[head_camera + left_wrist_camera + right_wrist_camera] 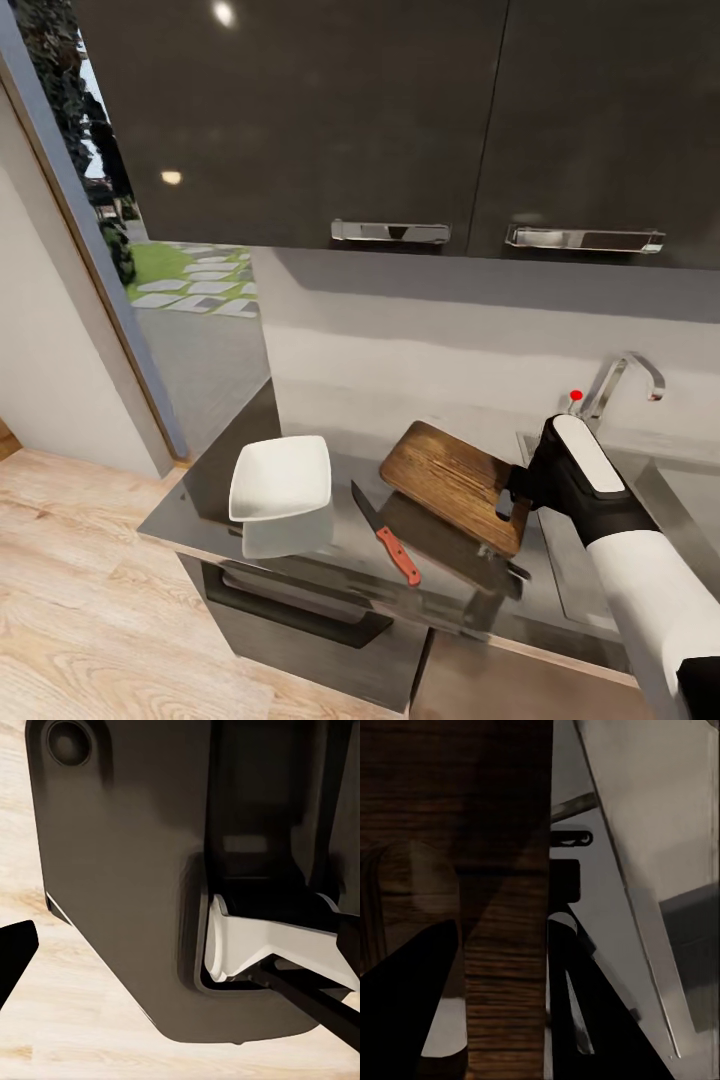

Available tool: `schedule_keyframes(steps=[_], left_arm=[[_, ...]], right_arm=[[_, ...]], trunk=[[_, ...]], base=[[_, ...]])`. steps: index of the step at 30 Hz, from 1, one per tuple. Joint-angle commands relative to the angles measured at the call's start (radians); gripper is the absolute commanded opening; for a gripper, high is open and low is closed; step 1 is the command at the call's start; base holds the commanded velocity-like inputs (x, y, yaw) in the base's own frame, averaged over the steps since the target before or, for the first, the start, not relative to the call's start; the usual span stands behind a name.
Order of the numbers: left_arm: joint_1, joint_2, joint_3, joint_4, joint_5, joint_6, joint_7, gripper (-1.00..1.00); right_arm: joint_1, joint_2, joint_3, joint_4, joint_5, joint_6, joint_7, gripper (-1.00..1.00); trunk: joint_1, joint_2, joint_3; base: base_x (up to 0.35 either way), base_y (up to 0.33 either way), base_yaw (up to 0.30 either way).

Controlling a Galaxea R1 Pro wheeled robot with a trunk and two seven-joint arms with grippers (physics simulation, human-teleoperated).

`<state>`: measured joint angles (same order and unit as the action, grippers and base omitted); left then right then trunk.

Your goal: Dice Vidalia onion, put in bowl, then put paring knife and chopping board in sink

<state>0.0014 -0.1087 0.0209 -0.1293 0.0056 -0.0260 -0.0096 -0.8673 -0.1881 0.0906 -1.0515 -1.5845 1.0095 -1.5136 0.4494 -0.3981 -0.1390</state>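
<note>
Head view: right hand apparently grips the lifted chopping board, its handle slot hidden

I looked for writing and found none that could be read: no label, brand, number or sign stood on the upper cabinets, the chopping board, the bowl or the paring knife.

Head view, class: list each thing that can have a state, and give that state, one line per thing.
chopping board: lifted, tilted off the countertop, held at its handle end.
right gripper: shut on the chopping board.
paring knife: lying flat on the countertop, untouched.
bowl: upright, looks empty.
upper cabinets: doors closed.
</note>
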Motion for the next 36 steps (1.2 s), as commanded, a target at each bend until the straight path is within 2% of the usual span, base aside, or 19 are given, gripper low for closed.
schedule_keyframes(steps=[1, 4, 8, 27, 36], left_arm=[[0.0, 0.0, 0.002, -0.001, 0.001, -0.002, -0.001, 1.0], [0.0, 0.0, 0.002, -0.001, 0.001, -0.002, -0.001, 1.0], [0.0, 0.0, 0.002, -0.001, 0.001, -0.002, -0.001, 1.0], [0.0, 0.0, 0.002, -0.001, 0.001, -0.002, -0.001, 1.0], [0.0, -0.002, 0.002, -0.001, 0.0, -0.002, -0.001, 1.0]], right_arm=[[-0.001, -0.01, 0.003, -0.001, -0.013, 0.01, -0.01, -1.0], [-0.001, -0.035, 0.003, -0.001, -0.016, 0.009, -0.01, -1.0], [-0.001, -0.043, 0.003, -0.001, -0.02, 0.009, -0.01, -1.0], [-0.001, -0.045, 0.003, -0.001, -0.022, 0.009, -0.01, -1.0], [-0.001, -0.045, 0.003, -0.001, -0.021, 0.009, -0.01, -1.0]], trunk=[[0.001, -0.002, -0.002], [0.001, -0.002, -0.002], [0.001, -0.002, -0.002], [0.001, -0.002, -0.002], [0.001, -0.002, -0.002]], base=[[0.0, 0.0, 0.0], [0.0, 0.0, 0.0], [0.0, 0.0, 0.076], [0.0, 0.0, 0.124], [0.0, -0.077, 0.017]])
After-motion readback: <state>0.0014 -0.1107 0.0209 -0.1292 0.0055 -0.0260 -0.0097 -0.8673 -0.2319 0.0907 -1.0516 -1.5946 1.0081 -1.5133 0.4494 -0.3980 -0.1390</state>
